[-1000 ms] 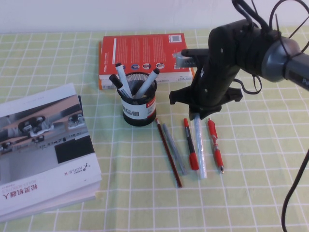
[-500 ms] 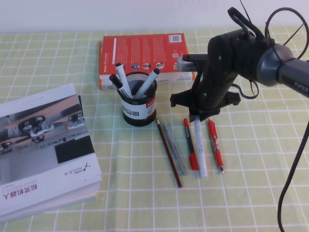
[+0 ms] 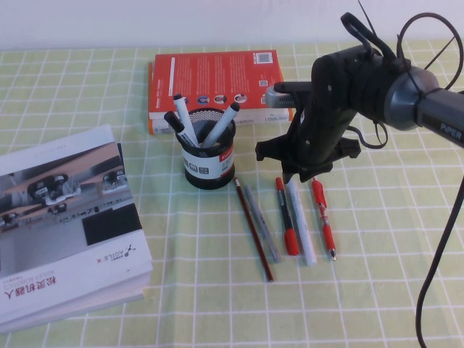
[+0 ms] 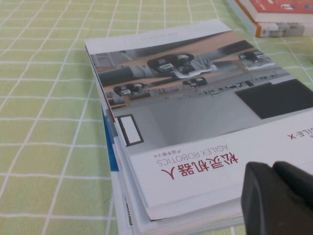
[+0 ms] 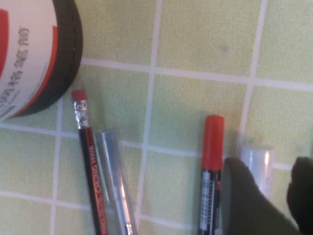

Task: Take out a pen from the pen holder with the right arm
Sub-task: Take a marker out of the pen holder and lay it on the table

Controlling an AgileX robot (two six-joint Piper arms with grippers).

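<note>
Pens (image 3: 221,123) stand in the pen holder (image 3: 209,165). Just right of it, the right tool (image 5: 281,186) is spread over a clear pen (image 3: 304,232) lying on the worktop (image 3: 377,290). Left tool (image 4: 272,171), pressed together, is over the near left book (image 4: 195,107).

A: What is below the left gripper (image 4: 273,172)?
B: A stack of booklets (image 4: 195,122), top cover "AGILEX ROBOTICS", on a green checked tablecloth (image 4: 44,98).
A: And the gripper itself?
B: Its 2 dark fingers touch each other. Beyond the stack lies an orange book (image 4: 283,19).
</note>
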